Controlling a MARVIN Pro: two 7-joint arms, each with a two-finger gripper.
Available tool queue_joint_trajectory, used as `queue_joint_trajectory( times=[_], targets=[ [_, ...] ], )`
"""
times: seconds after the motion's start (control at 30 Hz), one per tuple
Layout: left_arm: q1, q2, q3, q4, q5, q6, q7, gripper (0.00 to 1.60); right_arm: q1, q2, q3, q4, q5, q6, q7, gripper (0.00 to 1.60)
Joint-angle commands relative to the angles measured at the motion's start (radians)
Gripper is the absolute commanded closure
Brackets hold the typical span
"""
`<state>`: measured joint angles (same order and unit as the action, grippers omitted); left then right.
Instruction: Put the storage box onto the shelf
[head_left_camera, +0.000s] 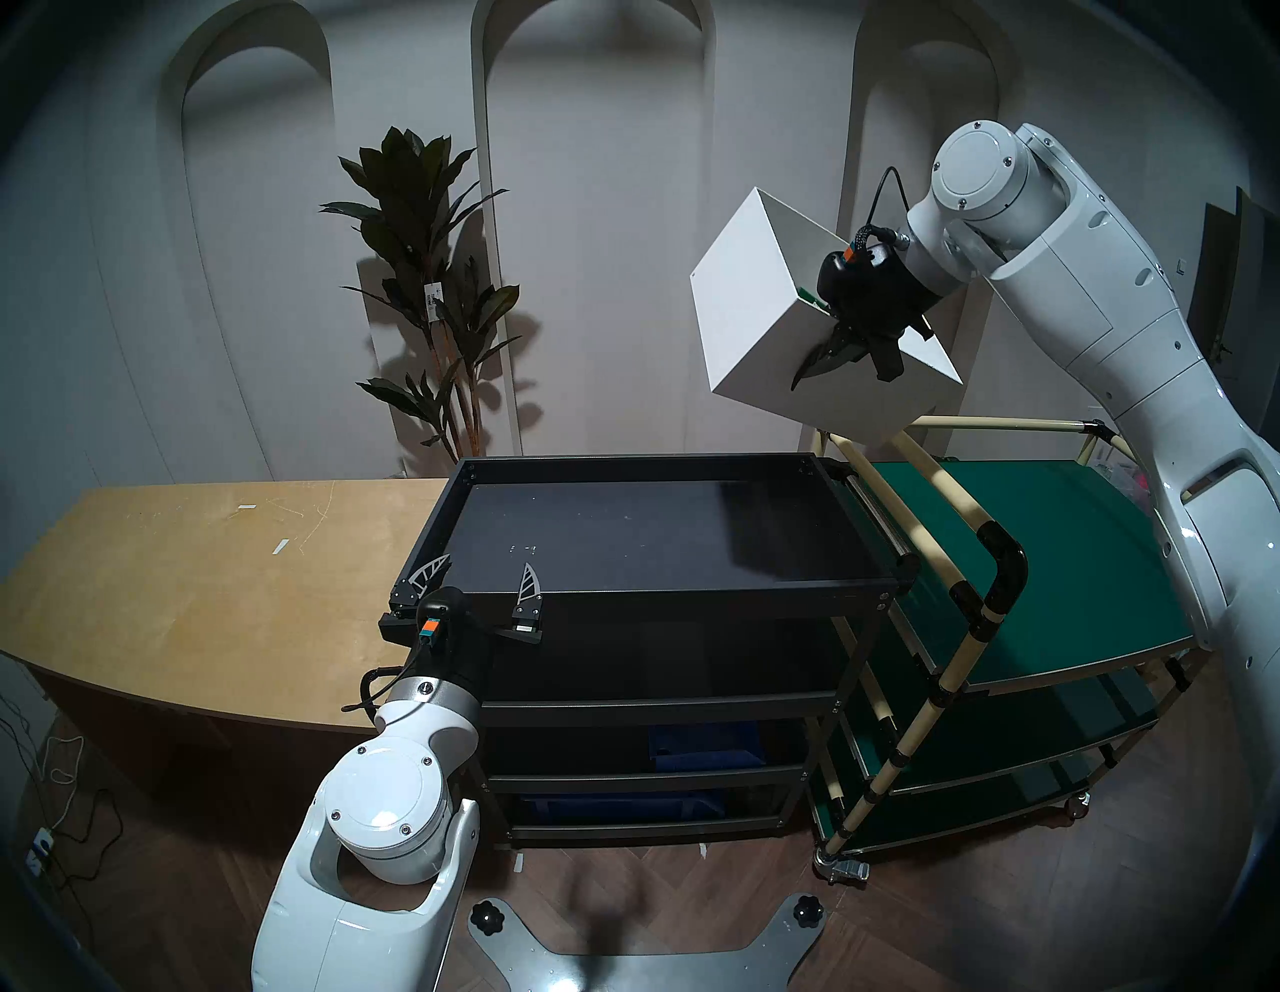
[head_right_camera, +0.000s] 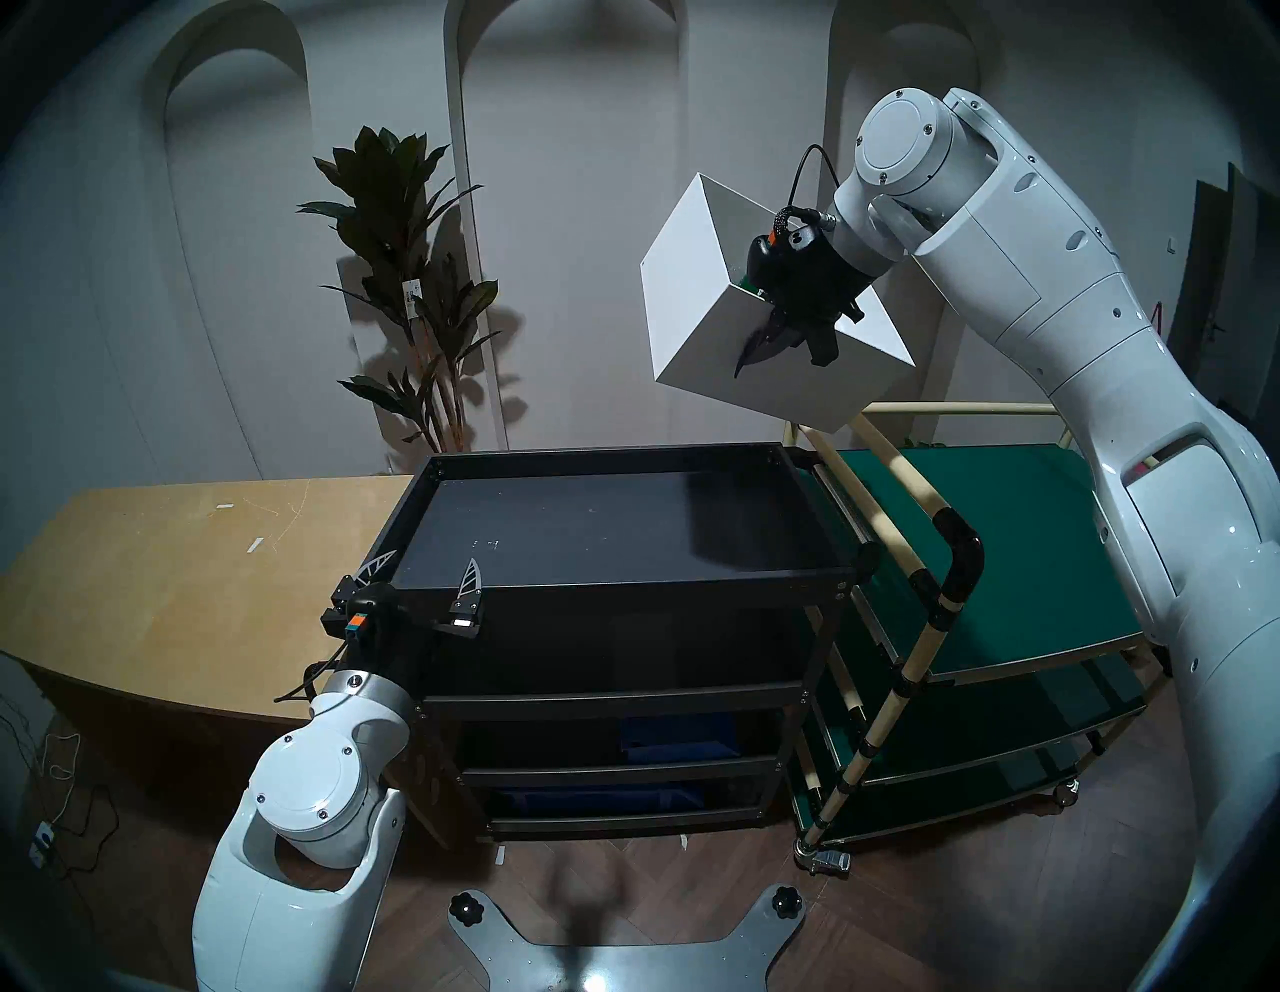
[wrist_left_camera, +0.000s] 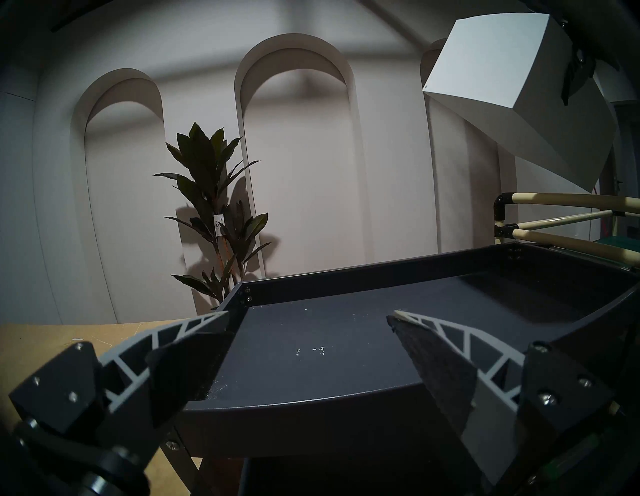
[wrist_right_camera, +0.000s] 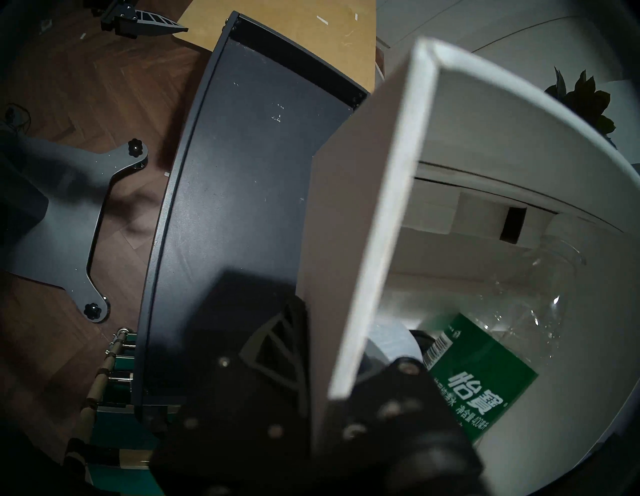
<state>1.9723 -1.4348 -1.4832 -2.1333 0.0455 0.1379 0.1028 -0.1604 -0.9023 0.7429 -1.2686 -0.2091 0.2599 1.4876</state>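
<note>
The right gripper (head_left_camera: 834, 360) fingers are pinching one thin wall of the plain white lidless storage box (head_left_camera: 769, 312), hanging tilted above the black metal shelf (head_left_camera: 651, 465)'s far right corner, so I'd be levelling it before lowering; left gripper (head_left_camera: 478, 578) fingers gaping empty.
</note>
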Motion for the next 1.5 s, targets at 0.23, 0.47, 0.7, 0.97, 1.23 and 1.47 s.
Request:
queue_joint_trajectory(
  times=[0.23, 0.47, 0.7, 0.97, 1.23, 1.47],
  targets=[
    [-0.004, 0.0, -0.001, -0.025, -0.002, -0.006, 0.0, 0.0, 0.054, 0.044, -0.09, -0.156, 0.109, 0.1, -0.004, 1.6],
    [-0.004, 0.0, -0.001, -0.026, -0.003, -0.007, 0.0, 0.0, 0.057, 0.06, -0.152, -0.228, 0.176, 0.156, -0.004, 1.6],
    [-0.003, 0.001, -0.001, -0.027, -0.003, -0.007, 0.001, 0.0, 0.063, 0.099, -0.209, -0.284, 0.244, 0.224, -0.004, 1.6],
    [-0.003, 0.001, 0.0, -0.029, -0.004, -0.007, 0.001, 0.0, 0.058, 0.144, -0.281, -0.324, 0.323, 0.311, -0.047, 1.6],
    [-0.002, 0.002, 0.0, -0.031, -0.005, -0.007, 0.002, 0.0, 0.066, 0.168, -0.351, -0.344, 0.401, 0.396, -0.135, 1.6],
    [-0.001, 0.003, 0.0, -0.032, -0.005, -0.006, 0.002, 0.0, 0.08, 0.17, -0.405, -0.35, 0.472, 0.468, -0.21, 1.6]
  ],
)
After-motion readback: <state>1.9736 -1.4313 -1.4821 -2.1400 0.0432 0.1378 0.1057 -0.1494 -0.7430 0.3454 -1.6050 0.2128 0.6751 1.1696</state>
